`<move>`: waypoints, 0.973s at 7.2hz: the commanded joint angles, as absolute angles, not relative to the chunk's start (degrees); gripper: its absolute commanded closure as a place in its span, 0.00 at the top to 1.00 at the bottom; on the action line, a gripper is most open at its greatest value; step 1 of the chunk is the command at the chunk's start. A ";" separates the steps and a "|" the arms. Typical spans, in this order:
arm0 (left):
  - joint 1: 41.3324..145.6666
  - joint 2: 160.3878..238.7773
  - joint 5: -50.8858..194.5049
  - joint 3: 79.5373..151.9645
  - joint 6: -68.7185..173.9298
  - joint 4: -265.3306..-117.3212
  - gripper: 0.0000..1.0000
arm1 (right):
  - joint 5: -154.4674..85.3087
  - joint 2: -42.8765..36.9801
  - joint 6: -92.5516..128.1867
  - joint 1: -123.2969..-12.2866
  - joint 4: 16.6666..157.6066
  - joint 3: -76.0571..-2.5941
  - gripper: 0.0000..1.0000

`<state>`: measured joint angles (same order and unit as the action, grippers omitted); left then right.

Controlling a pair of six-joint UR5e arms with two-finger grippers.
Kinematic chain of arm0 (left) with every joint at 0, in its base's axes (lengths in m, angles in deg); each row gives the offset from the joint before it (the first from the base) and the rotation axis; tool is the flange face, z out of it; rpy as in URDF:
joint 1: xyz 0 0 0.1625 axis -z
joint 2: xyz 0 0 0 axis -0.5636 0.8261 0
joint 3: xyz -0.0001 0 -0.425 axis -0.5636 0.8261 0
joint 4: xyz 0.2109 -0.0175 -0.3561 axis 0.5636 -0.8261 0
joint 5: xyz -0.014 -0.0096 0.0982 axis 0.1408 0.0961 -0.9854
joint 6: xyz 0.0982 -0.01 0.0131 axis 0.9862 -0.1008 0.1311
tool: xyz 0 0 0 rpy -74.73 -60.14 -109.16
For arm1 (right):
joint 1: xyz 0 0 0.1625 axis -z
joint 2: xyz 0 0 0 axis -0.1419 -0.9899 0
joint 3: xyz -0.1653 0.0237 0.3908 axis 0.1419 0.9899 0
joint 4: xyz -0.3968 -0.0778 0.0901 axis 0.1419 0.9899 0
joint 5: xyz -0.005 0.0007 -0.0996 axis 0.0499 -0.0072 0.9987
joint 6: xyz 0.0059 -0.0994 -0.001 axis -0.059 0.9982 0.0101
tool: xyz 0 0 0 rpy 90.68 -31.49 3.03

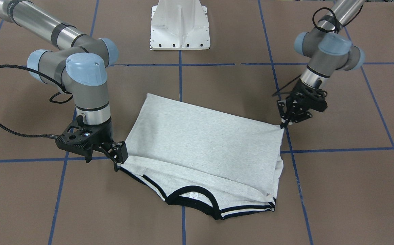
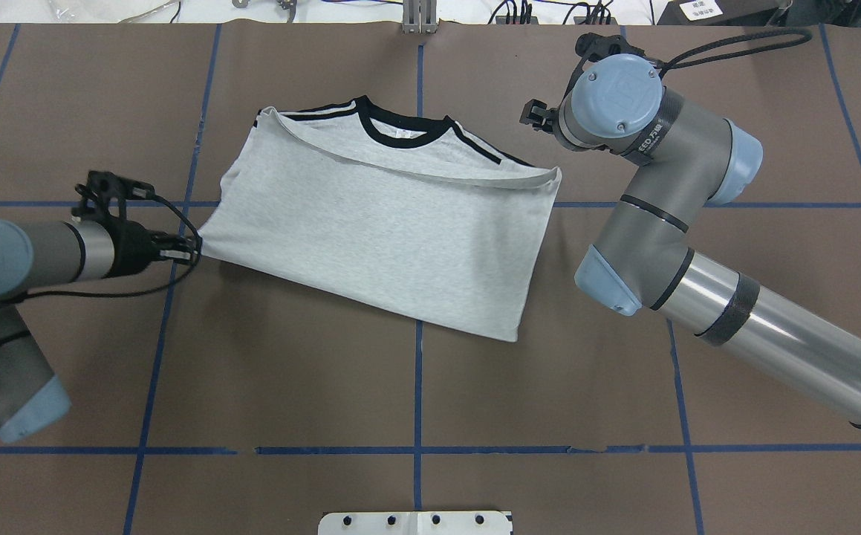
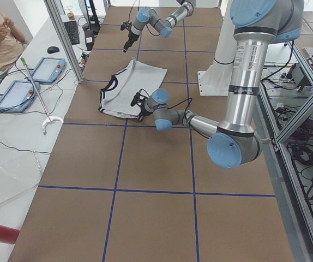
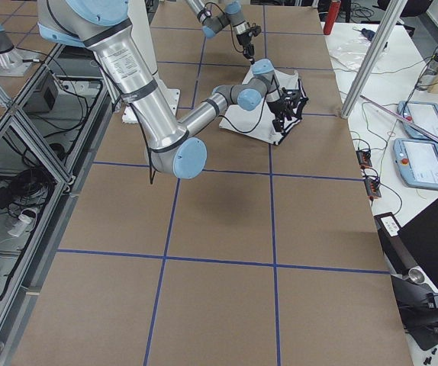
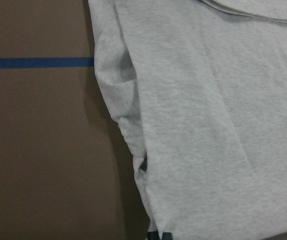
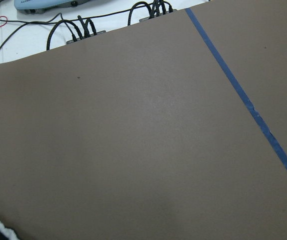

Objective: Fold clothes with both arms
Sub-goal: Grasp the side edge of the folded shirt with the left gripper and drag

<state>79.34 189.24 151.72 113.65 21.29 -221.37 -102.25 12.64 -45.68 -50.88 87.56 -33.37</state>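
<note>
**Grey T-shirt folded over on the worktop, a gripper at each side**

The T-shirt [image 1: 203, 143] lies near the middle of the brown worktop [image 1: 217, 224], across one of the blue tape lines [image 1: 180, 78]. Its plain grey lower part is folded up over the rest. The folded-over edge stops just short of the black collar [image 1: 190, 194], which points away from the robot with the striped shoulder trim beside it.

The left gripper [image 1: 283, 125] sits at the shirt's corner nearest it. Its fingertips are pressed together on the cloth, which is drawn out to a point there.

The right gripper [image 1: 118, 159] is raised well above the worktop at the opposite side, clear of the shirt's edge by the shoulder trim. Its fingers are spread, not pinching the fabric.
</note>
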 commanded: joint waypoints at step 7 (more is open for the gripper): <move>93.89 218.44 152.05 77.37 36.13 -220.95 1.00 | -101.38 16.90 -49.59 -48.16 83.08 -29.42 1.00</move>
<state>93.82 221.21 151.89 72.66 35.88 -220.98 -101.56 14.27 -47.17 -48.71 84.46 -31.95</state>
